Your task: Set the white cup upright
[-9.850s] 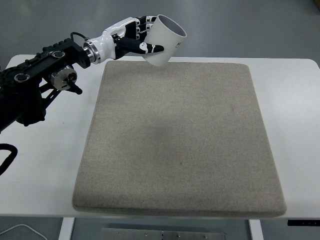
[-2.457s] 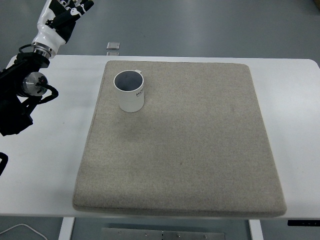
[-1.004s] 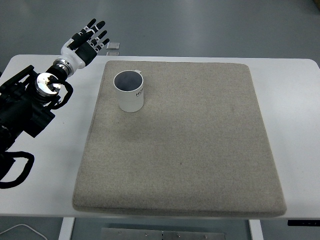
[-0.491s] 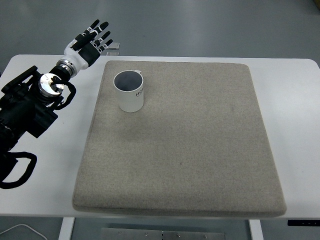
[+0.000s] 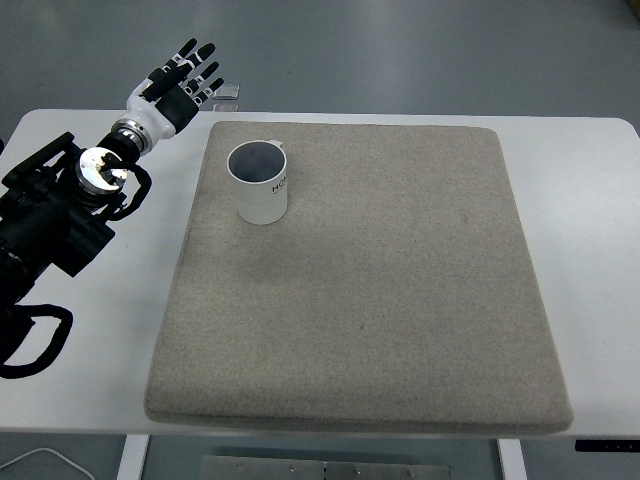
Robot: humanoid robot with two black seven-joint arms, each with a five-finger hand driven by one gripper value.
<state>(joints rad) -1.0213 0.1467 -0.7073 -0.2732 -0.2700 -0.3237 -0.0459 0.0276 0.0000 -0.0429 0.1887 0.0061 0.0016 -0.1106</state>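
The white cup [image 5: 260, 184] stands upright on the far left part of the grey mat [image 5: 370, 290], its dark inside facing up and black print on its side. My left hand [image 5: 180, 82] is off to the cup's far left, over the table's back edge, with its fingers spread and holding nothing. A clear gap separates hand and cup. The right arm does not show.
My black left arm [image 5: 55, 215] lies across the white table [image 5: 90, 330] at the left edge. A small grey object [image 5: 229, 91] sits at the table's back edge, just right of the hand. The mat covers most of the tabletop.
Ten seconds ago the left hand held the cup tilted in the air; the cup now stands on the mat and the hand is off it. Over the last half second hardly anything moved.
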